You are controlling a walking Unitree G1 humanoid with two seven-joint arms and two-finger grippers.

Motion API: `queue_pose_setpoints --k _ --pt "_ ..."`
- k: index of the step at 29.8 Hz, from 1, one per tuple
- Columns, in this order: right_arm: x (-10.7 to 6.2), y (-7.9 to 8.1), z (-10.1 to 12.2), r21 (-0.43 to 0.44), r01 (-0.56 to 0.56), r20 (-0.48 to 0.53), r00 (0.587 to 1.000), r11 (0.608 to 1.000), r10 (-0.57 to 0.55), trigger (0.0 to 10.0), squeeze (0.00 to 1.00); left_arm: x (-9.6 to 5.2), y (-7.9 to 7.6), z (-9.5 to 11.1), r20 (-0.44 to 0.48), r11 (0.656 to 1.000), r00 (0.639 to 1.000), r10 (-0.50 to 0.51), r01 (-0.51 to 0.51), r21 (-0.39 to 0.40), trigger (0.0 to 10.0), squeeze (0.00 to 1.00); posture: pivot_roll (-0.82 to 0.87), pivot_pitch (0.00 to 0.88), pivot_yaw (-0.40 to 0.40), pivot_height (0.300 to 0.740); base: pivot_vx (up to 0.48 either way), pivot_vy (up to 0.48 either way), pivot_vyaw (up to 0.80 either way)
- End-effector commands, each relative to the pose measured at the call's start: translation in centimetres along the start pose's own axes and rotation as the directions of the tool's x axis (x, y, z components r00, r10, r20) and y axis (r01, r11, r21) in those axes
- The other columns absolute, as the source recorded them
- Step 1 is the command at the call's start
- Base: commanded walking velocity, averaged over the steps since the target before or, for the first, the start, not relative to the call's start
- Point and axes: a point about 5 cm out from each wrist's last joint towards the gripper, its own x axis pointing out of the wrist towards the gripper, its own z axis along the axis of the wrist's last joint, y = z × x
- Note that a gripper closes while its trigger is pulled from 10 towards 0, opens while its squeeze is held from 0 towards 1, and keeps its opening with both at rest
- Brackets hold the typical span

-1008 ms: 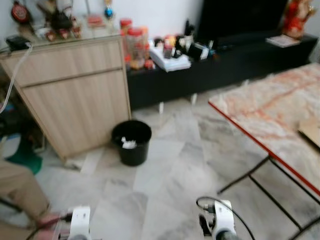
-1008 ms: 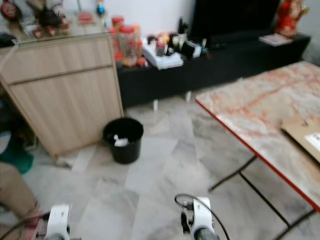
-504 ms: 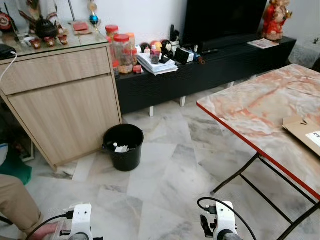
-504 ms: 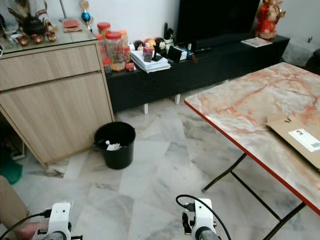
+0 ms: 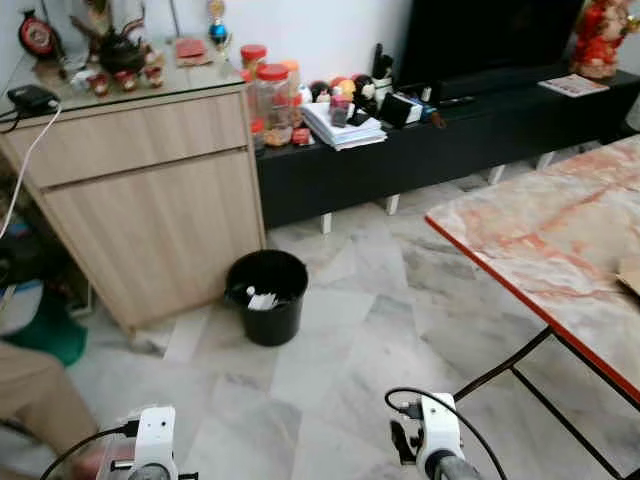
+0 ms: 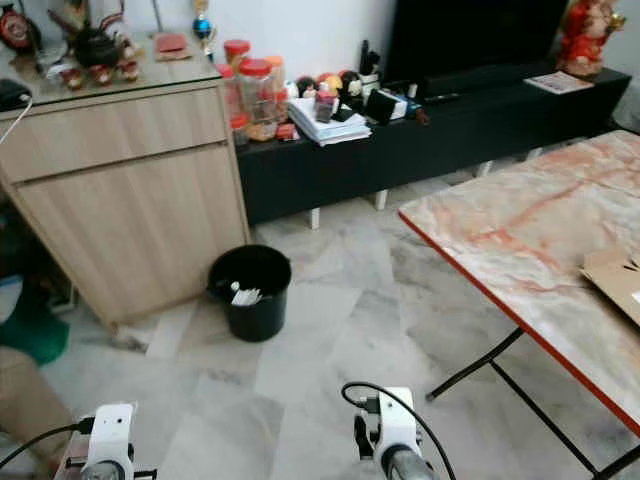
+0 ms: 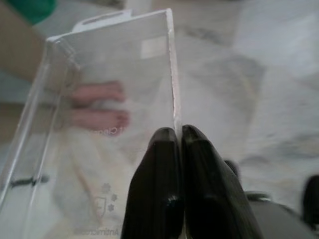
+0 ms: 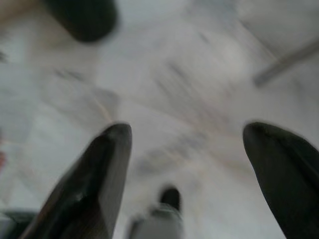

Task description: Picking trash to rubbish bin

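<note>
You're looking across a marble floor (image 5: 350, 350), with a marble-topped desk (image 5: 540, 240) to your right and a wooden cabinet (image 5: 150, 200) at far left. The black rubbish bin (image 5: 266, 296) stands on the floor just beside the cabinet's near right corner, white scraps inside it. Your left gripper (image 7: 177, 144) sits low at near left, jaws clamped together on the edge of a clear plastic package (image 7: 99, 99), bare toes visible through it. Your right gripper (image 8: 187, 164) hangs low at near right, jaws wide apart above the floor.
</note>
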Motion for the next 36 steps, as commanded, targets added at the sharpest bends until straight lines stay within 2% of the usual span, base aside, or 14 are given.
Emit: queue_pose_setpoints --k 1,13,17,20,36 --pt "0.3 0.5 0.9 0.007 -0.008 0.025 1.000 1.000 0.008 10.0 0.00 0.0 0.9 0.0 -0.003 1.000 1.000 0.023 -0.023 0.010 10.0 0.00 -0.03 0.000 -0.011 0.740 0.326 0.000 0.00" --pt "0.2 0.3 0.8 -0.001 -0.001 0.024 1.000 1.000 0.001 10.0 0.00 0.1 1.3 0.5 0.005 0.999 0.999 0.036 -0.036 0.004 10.0 0.00 -0.02 0.000 -0.009 0.740 0.327 0.000 0.00" --pt "0.2 0.3 0.8 -0.014 0.003 0.020 1.000 1.000 -0.003 10.0 0.00 0.1 1.3 0.4 0.001 0.999 0.999 0.039 -0.039 0.001 10.0 0.00 -0.02 0.000 -0.011 0.740 0.330 0.000 0.00" --pt "0.2 0.2 0.7 0.003 0.009 0.021 1.000 1.000 -0.009 10.0 0.00 0.0 1.5 0.0 -0.011 0.999 0.999 0.050 -0.050 -0.012 10.0 0.00 -0.03 0.000 -0.018 0.740 0.330 0.000 0.72" --pt "0.2 0.0 0.8 0.023 0.036 0.030 0.999 0.999 -0.037 10.0 0.00 -0.1 1.7 -0.4 -0.020 0.998 0.998 0.056 -0.057 -0.013 10.0 0.00 -0.02 0.000 -0.015 0.740 0.326 0.000 0.00"
